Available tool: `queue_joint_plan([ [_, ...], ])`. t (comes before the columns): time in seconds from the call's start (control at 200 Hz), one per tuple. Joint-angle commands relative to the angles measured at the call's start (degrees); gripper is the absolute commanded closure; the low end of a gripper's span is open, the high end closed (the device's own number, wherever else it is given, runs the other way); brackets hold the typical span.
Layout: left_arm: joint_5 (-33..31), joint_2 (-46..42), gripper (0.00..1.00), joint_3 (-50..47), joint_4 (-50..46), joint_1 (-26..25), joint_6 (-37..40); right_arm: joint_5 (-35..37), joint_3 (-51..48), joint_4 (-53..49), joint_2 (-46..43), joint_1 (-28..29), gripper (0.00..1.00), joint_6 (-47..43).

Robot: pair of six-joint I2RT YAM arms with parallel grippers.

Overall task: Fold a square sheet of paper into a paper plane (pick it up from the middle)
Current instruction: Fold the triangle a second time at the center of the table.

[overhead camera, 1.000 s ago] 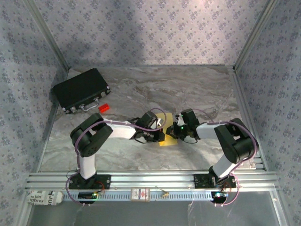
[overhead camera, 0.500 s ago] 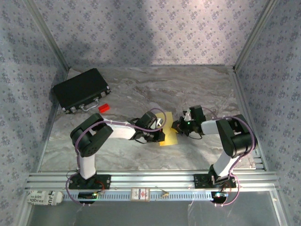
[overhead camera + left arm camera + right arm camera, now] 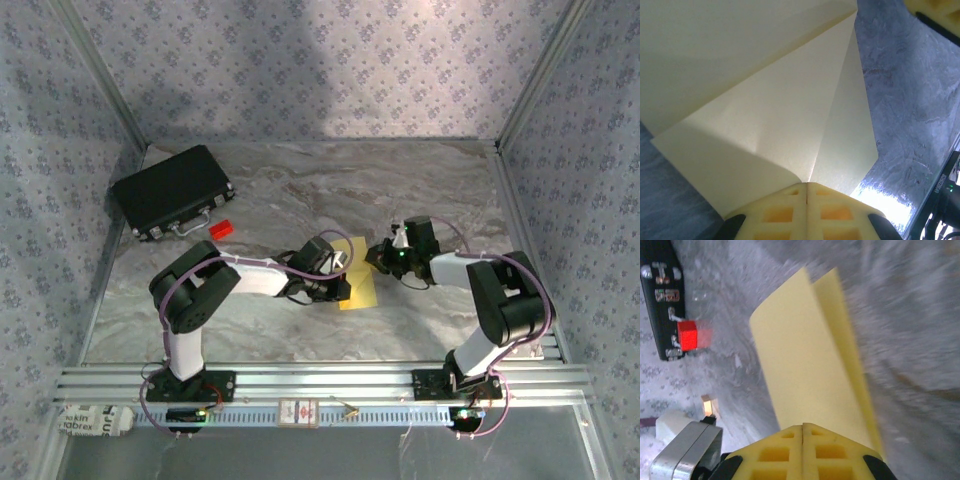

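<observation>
The yellow square sheet of paper (image 3: 358,290) lies folded on the marble table between the two arms. In the left wrist view the paper (image 3: 765,115) shows a diagonal flap, and a crease runs straight into the seam of my left gripper (image 3: 806,186). That gripper is shut on the paper, which curls up beside the left finger. From above, the left gripper (image 3: 342,283) sits at the sheet's left edge. My right gripper (image 3: 380,262) is shut at the sheet's upper right corner. In its own view the two-layered paper (image 3: 805,370) stretches away from the right gripper (image 3: 803,427). A pinch there cannot be made out.
A black case (image 3: 172,190) lies at the back left, with a small red block (image 3: 221,229) just in front of it. Both also appear in the right wrist view, the case (image 3: 662,305) and the block (image 3: 689,335). Patterned walls close in the table. An aluminium rail runs along the near edge.
My right gripper has moved away and slightly to the right, from the paper's right edge to its upper right corner. The left arm and the sheet have stayed put.
</observation>
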Motion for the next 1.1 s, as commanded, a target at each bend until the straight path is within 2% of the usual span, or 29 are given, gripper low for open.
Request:
queue_joint_plan([
  [0.0, -1.50, 1.86, 1.00, -1.56, -6.82, 0.02, 0.64, -0.11, -0.11, -2.06, 0.27, 2.56, 1.00, 0.16],
  [0.24, -1.43, 0.70, 1.00, -1.45, -6.31, 0.02, 0.39, 3.25, -4.45, -2.19, 0.67, 3.91, 1.00, 0.92],
  [0.67, 0.79, -4.04, 1.00, -5.21, -4.35, -0.75, -0.01, 5.66, -4.22, -3.53, 2.15, 3.34, 1.00, 0.41],
  [0.885, 0.36, -2.79, 1.00, -5.54, -5.09, -1.73, -0.05, 5.05, -4.25, -3.16, 1.77, 3.38, 1.00, 0.28],
  [1.094, -1.81, -2.39, 1.00, -6.37, -6.40, -1.91, -0.48, 1.35, -3.24, -2.95, -1.48, 4.32, 1.00, -0.68],
])
